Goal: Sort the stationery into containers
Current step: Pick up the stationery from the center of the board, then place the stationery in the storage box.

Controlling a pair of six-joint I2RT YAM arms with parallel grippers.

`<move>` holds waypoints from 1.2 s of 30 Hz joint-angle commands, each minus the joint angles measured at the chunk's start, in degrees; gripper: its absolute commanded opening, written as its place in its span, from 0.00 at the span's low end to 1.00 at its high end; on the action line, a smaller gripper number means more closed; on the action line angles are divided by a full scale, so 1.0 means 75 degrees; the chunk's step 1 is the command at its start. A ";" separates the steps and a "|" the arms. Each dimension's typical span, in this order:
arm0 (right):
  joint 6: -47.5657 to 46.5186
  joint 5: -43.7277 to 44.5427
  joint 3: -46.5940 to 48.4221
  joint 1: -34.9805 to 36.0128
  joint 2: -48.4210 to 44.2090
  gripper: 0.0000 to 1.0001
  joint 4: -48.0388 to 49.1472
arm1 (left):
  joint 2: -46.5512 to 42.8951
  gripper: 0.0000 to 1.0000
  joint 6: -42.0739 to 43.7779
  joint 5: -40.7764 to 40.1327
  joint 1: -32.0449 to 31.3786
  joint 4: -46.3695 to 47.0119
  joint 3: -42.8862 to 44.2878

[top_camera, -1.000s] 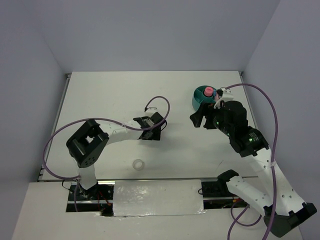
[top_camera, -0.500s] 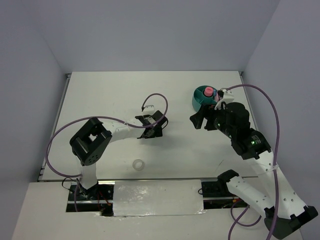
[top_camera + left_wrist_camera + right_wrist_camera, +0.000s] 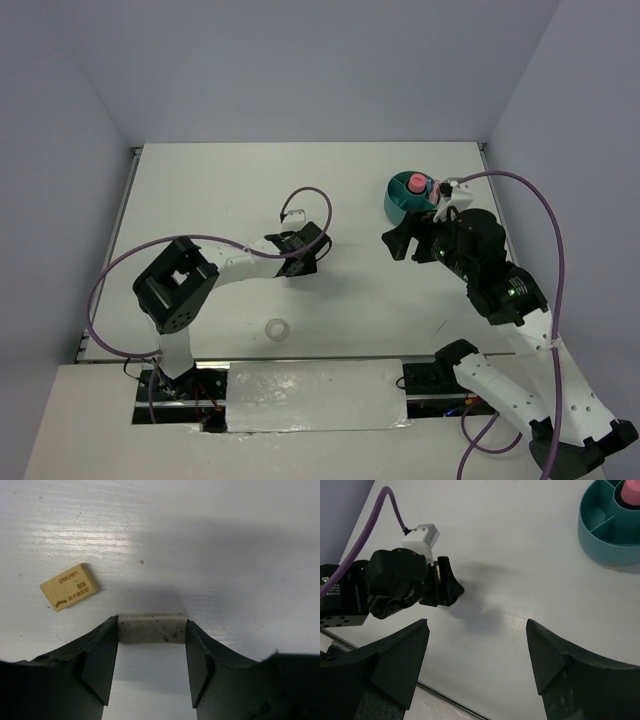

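Under both sets of fingers, table (image 3: 230, 190): plain white, a bit scuffed, and everything sits on it.
organizer (image 3: 610, 540): teal, round, ribbed wall. It's ahead of the right arm's fingers and off to the side of its right finger, well apart from them. I can see a centre cup and divided ring compartments.
right gripper (image 3: 477, 635): hanging over bare table with the fingers spread wide and nothing between them.
left gripper (image 3: 151, 632): down at the tabletop and still a bit over half open around the white block (image 3: 152, 627), with one finger pressed against each short end.
pink tube (image 3: 415, 183): standing in the organizer's centre cup, so it's far from the left fingers and beyond the right ones.
clear ring (image 3: 277, 328): lying flat by itself, on the arm-base side of the left fingers and well apart from them.
tan block (image 3: 69, 586): flat and tilted, printed side up, ahead of the left finger and out to its side. It isn't touching the finger or the white block.
white block: speckled with dirt and spanning the whole gap between the left fingers, right at their tips. Looks like it's on the table.
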 commanded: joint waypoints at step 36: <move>-0.0193 -0.0821 0.0063 0.0048 -0.1044 0.86 -0.0458 | 0.3840 0.50 0.6944 0.8029 0.0936 0.4680 0.6821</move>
